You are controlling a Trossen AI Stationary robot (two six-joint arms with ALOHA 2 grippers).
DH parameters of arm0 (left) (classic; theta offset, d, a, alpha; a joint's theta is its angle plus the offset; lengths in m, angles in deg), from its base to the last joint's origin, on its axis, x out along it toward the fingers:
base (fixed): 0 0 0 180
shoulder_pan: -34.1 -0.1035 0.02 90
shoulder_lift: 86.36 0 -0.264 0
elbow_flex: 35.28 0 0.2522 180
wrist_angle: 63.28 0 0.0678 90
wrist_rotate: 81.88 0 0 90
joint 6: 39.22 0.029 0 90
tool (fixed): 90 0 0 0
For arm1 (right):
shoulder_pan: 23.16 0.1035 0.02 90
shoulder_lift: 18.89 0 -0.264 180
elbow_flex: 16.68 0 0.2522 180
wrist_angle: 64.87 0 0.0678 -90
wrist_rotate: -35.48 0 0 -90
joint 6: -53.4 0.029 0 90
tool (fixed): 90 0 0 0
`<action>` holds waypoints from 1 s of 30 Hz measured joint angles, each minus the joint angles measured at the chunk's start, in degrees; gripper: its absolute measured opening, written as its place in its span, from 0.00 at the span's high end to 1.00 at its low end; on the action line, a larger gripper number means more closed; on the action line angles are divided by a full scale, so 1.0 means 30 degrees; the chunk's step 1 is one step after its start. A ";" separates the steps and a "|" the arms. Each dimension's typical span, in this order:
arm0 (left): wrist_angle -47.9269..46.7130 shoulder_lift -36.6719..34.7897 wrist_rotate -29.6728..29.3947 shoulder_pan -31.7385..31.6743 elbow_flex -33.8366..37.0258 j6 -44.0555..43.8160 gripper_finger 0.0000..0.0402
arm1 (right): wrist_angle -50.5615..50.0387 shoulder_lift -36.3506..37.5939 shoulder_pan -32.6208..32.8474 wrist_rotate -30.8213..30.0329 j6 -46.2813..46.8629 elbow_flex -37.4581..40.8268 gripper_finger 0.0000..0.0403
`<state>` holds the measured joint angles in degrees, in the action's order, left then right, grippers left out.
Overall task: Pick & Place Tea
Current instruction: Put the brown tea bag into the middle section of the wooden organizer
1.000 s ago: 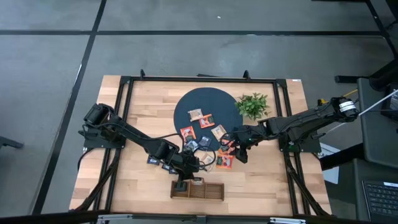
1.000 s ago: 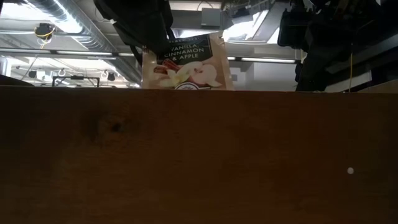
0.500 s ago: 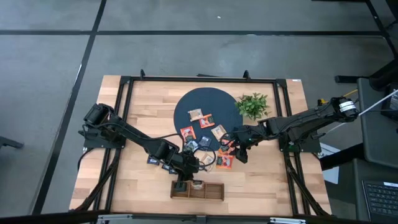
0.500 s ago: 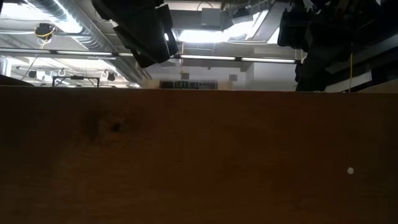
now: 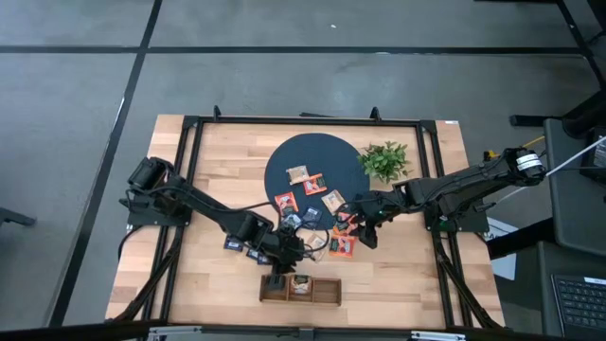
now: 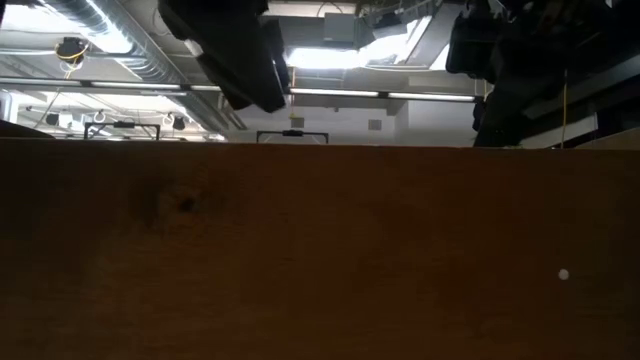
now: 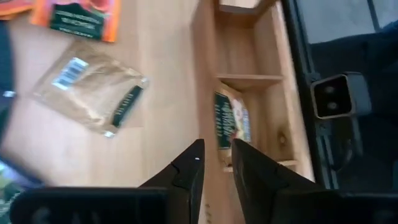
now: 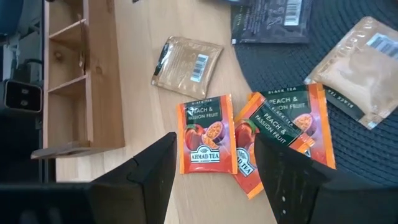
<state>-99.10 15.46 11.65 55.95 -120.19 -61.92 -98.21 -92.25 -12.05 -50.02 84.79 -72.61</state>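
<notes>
The left claw [image 7: 216, 163] hangs above the wooden tray [image 7: 249, 93], fingers slightly parted and empty, a tea sachet [image 7: 229, 121] lying in the compartment below. The right claw [image 8: 214, 155] is spread wide over orange sachets [image 8: 205, 143] on the desk [image 8: 143, 118], holding nothing.

You are looking at 2 arms built of dark, near-black links with rounded joint housings and thin black cables looped alongside them. The left gripper [image 7: 214, 163] ends in 2 slim black fingers [image 7: 189, 171] tapering to pointed tips, with a flat black bar behind the fingers. The right gripper [image 8: 214, 163] has 2 broader, matte black fingers [image 8: 155, 168] with angular, faceted edges. The right arm's far joint shows a pale metallic cap.
</notes>
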 joint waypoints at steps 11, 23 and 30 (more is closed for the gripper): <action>-0.1721 0.0000 -0.3457 -0.2362 0.0015 0.0831 0.81 | 0.0000 -0.0015 -0.0104 -0.4729 -0.0120 0.0029 0.46; -0.1596 -0.0022 -0.6108 -0.6052 0.1664 0.1953 0.82 | 0.0221 -0.1171 -0.1137 -0.5201 -0.1038 0.0029 0.46; -0.1610 -0.0022 -0.8339 -0.7377 0.2678 0.4008 0.81 | 0.0509 -0.2995 -0.1132 -0.5454 -0.2707 0.0036 0.46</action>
<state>-103.93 15.39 -13.37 33.81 -112.16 -49.90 -96.68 -101.24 -15.44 -66.39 76.67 -72.50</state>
